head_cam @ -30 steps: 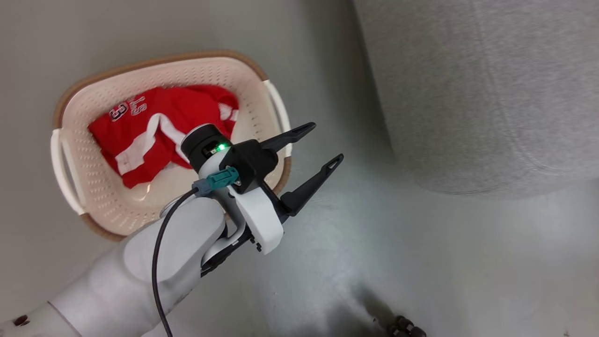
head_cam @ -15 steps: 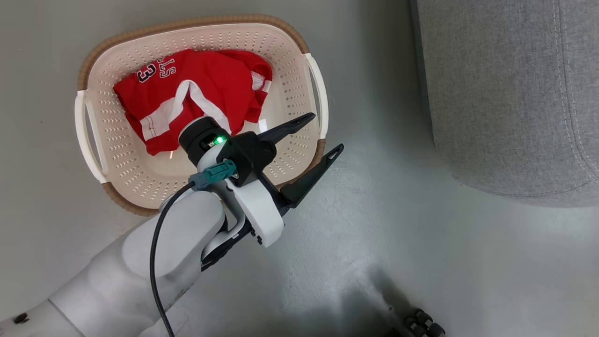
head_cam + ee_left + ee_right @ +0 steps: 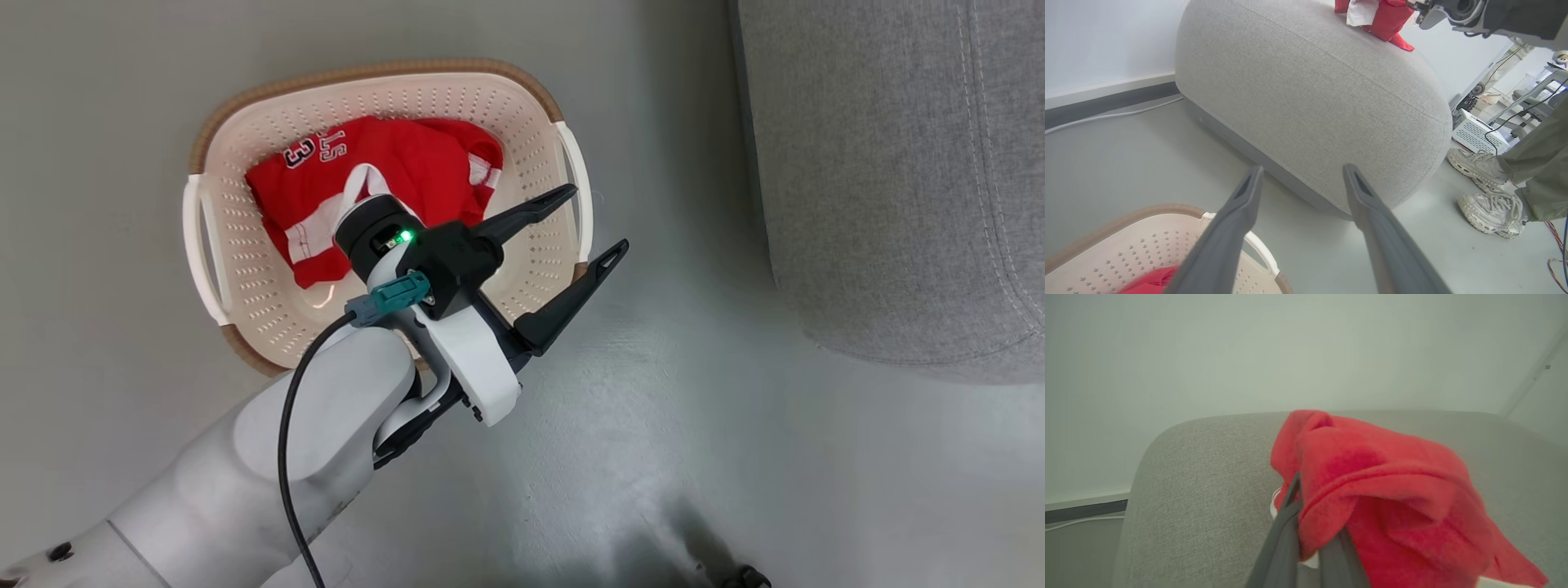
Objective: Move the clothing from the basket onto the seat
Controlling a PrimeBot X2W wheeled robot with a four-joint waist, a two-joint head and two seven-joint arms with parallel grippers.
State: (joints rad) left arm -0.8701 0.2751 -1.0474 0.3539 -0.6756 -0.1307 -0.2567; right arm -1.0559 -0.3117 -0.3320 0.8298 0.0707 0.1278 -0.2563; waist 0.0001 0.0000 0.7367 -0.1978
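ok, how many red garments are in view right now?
2. One red garment lies in the basket. A second garment is pinched in the right pincer above the sofa. More may be hidden under the one in the basket.

Diffuse light is glaring off the floor (image 3: 653,392) in the head view, a shadow (image 3: 653,539) pooling at the bottom edge; the clothing (image 3: 1392,490) is appearing blurred and hazy in the right wrist view.
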